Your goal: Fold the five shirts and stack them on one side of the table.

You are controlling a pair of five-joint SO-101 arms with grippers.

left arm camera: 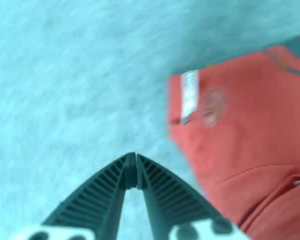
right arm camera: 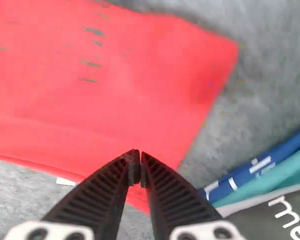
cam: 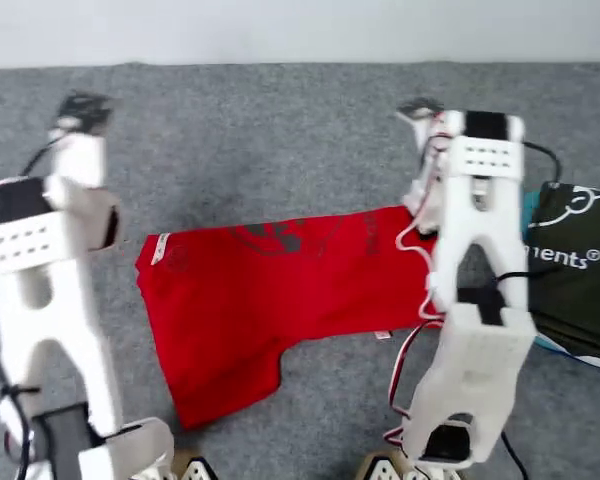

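You have the shirt [cam: 260, 290] lying mid-surface [cam: 260, 130], between your two arms. Your left arm [cam: 50, 260] stands left of it, your right arm [cam: 480, 250] over its right edge. The stack [cam: 580, 270] lies right of that arm, at the surface's right edge.

Red shirt [cam: 270, 290] here: soft matt cloth, lightly creased, with a small white label [left arm camera: 189, 95] at its edge. The table [cam: 260, 130] wears a grey, fuzzy, felt-like cover, rough and dull. Left fingers [left arm camera: 102, 195] and right fingers [right arm camera: 102, 192] are black ribbed plastic, matt. Left arm [cam: 50, 260] and right arm [cam: 480, 230] are smooth white hard plastic. The folded shirts [cam: 580, 270] are dark matt cloth.
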